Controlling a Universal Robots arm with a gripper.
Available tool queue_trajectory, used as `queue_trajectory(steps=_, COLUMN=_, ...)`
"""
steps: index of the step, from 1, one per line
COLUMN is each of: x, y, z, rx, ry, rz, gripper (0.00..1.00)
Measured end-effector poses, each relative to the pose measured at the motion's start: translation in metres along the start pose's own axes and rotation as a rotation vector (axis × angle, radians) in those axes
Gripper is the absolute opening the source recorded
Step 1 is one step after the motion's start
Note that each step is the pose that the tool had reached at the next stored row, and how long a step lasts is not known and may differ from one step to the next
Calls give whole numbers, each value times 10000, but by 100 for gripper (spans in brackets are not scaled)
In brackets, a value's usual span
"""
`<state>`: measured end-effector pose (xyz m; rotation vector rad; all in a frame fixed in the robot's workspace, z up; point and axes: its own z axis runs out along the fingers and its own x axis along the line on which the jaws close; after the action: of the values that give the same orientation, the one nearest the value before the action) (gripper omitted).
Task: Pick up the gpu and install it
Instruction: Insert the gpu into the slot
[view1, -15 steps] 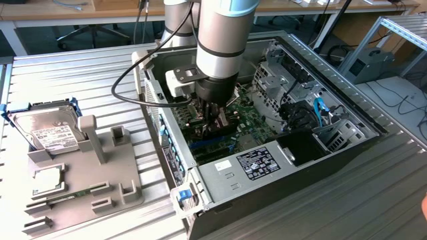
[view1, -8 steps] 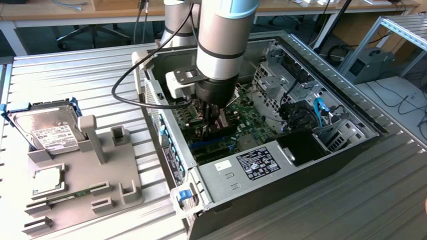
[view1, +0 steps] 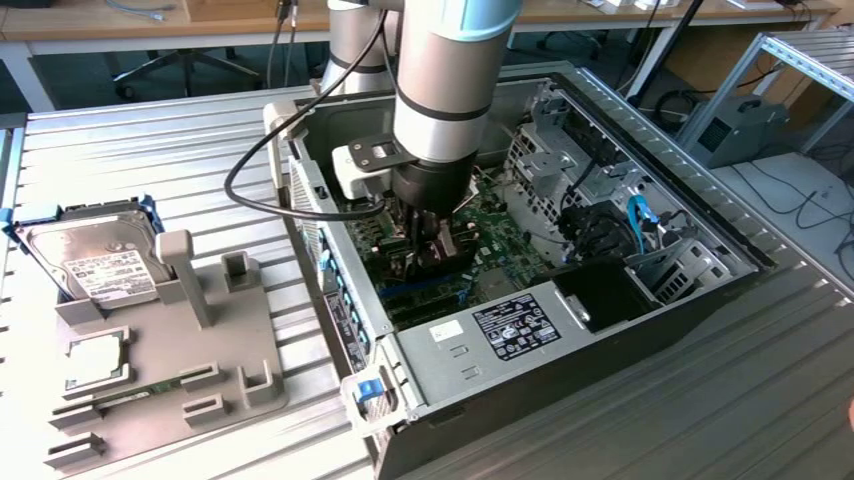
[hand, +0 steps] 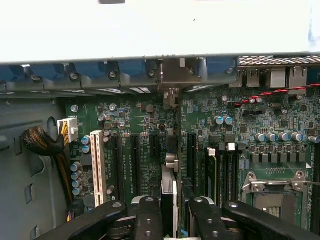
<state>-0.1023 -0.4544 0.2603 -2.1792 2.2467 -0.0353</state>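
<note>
arm reaches down into open pc case (view1: 641, 330) lying on its side on the desk (view1: 174, 150). hand (view1: 438, 262) low over the motherboard (view1: 497, 240), clamped on the gpu (hand: 168, 192), which stands on edge btwn the fingers (hand: 148, 220). in wrist view card's thin edge runs straight down toward the board, lined up w/ the dark slots beside the white slot (hand: 97, 167); can't tell if seated. grey holder tray (view1: 174, 370) sits on desk at exterior view's left, w/ hard drive (view1: 94, 260) upright at its far end.
</note>
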Motion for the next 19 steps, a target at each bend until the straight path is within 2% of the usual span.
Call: queue_trajectory(steps=19, x=2, y=-1, z=-3, rx=6, ry=-3, rz=-183, gripper=26)
